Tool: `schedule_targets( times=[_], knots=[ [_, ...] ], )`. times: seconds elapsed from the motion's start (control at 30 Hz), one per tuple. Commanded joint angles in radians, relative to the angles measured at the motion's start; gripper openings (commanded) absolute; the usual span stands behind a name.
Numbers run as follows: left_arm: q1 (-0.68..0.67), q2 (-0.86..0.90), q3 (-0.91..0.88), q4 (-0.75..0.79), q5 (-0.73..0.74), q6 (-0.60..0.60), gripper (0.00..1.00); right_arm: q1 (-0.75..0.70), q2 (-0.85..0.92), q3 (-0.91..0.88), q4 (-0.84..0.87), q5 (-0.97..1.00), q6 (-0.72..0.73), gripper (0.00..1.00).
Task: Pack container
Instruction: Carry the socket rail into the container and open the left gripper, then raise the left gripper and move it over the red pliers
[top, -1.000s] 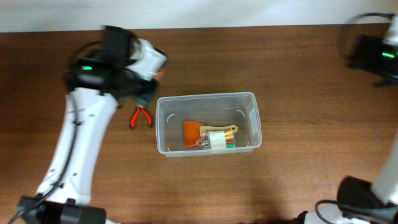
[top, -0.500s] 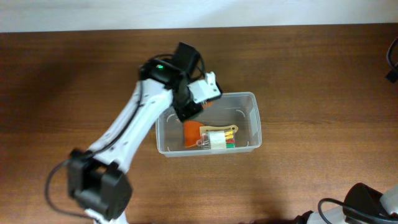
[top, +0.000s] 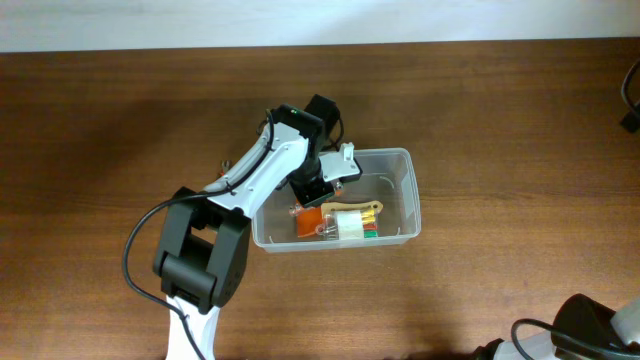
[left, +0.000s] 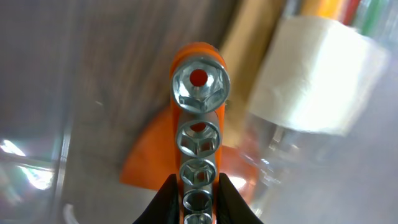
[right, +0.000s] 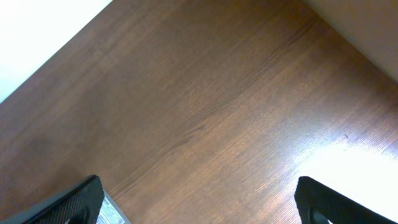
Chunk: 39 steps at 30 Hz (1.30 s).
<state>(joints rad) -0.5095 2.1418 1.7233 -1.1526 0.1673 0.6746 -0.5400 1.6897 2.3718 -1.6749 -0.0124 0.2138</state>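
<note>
Container (top: 413, 195), a clear tub, sits near the middle of the desk (top: 500, 120), its long sides running along the desk's far edge. Inside, toward its near wall, lie a flat orange scraper (top: 308, 222), a wooden handle (top: 350, 208), a white roll (top: 348, 225) and some coloured sticks too small to name; they are bunched together and touching. The left gripper (top: 316, 192) reaches down into the tub's left half, just above that pile, and its arm (top: 250, 180) crosses over the left rim from the near-left side of the desk. In the left wrist view the gripper (left: 198, 194) is clenched on an orange socket rail (left: 199, 134), one finger (left: 163, 200) on each side of it. The rail's row of steel sockets points out over the scraper (left: 146, 162), with the roll (left: 317, 74) beside it on the right and the handle (left: 249, 43) between them. The right gripper (right: 199, 202) hangs over bare desk (right: 217, 93), well away from the tub, its jaws spread wide and holding nothing.
</note>
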Motion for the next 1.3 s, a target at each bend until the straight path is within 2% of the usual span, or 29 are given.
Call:
schedule_targets(
  times=[0.0, 0.03, 0.07, 0.1, 0.17, 0.23, 0.33, 0.47, 0.57, 0.63, 0.67, 0.73, 0.83, 1.0, 1.13, 1.27],
  knots=[
    [0.003, 0.024, -0.008, 0.024, -0.072, 0.027, 0.04, -0.004, 0.003, 0.0, 0.003, -0.011, 0.012, 0.99],
    [0.003, 0.026, -0.008, 0.027, -0.085, 0.027, 0.06, -0.004, 0.003, 0.0, 0.003, -0.011, 0.012, 0.98],
    [0.004, 0.026, -0.008, 0.027, -0.094, 0.027, 0.12, -0.004, 0.003, 0.0, 0.003, -0.011, 0.012, 0.99],
    [0.004, 0.026, -0.008, 0.027, -0.097, 0.027, 0.22, -0.004, 0.003, 0.0, 0.003, -0.011, 0.012, 0.99],
    [0.003, 0.026, -0.008, 0.027, -0.097, 0.026, 0.29, -0.004, 0.003, 0.0, 0.003, -0.011, 0.011, 0.99],
    [0.003, 0.026, -0.008, 0.026, -0.097, 0.026, 0.5, -0.004, 0.003, 0.0, 0.003, -0.011, 0.011, 0.98],
    [0.003, 0.025, -0.005, 0.026, -0.105, 0.002, 0.56, -0.004, 0.003, 0.0, 0.005, -0.011, 0.011, 0.99],
    [0.003, 0.002, 0.045, -0.009, -0.141, -0.078, 0.56, -0.004, 0.003, 0.0, 0.008, -0.01, 0.004, 0.99],
    [0.003, -0.07, 0.098, -0.042, -0.154, -0.085, 0.59, -0.004, 0.003, 0.0, 0.011, -0.01, 0.004, 0.98],
    [0.003, -0.15, 0.133, -0.069, -0.198, -0.088, 0.66, -0.004, 0.003, 0.0, 0.011, -0.01, 0.004, 0.99],
    [0.004, -0.188, 0.143, -0.08, -0.221, -0.091, 0.73, -0.004, 0.003, 0.0, 0.011, -0.01, 0.004, 0.99],
    [0.016, -0.281, 0.152, -0.09, -0.313, -0.157, 0.99, -0.004, 0.003, 0.0, 0.013, -0.01, 0.004, 0.99],
    [0.071, -0.394, 0.152, -0.097, -0.43, -0.294, 0.99, -0.004, 0.003, 0.0, 0.013, -0.01, 0.004, 0.99],
    [0.28, -0.484, 0.151, -0.168, -0.424, -0.49, 0.99, -0.004, 0.003, 0.0, 0.014, -0.011, 0.004, 0.99],
    [0.439, -0.469, 0.078, -0.177, -0.331, -0.47, 0.99, -0.004, 0.003, 0.0, 0.014, -0.011, 0.004, 0.99],
    [0.521, -0.439, -0.079, -0.061, -0.315, -0.433, 0.99, -0.004, 0.003, 0.0, 0.014, -0.011, 0.004, 0.99]
  ],
)
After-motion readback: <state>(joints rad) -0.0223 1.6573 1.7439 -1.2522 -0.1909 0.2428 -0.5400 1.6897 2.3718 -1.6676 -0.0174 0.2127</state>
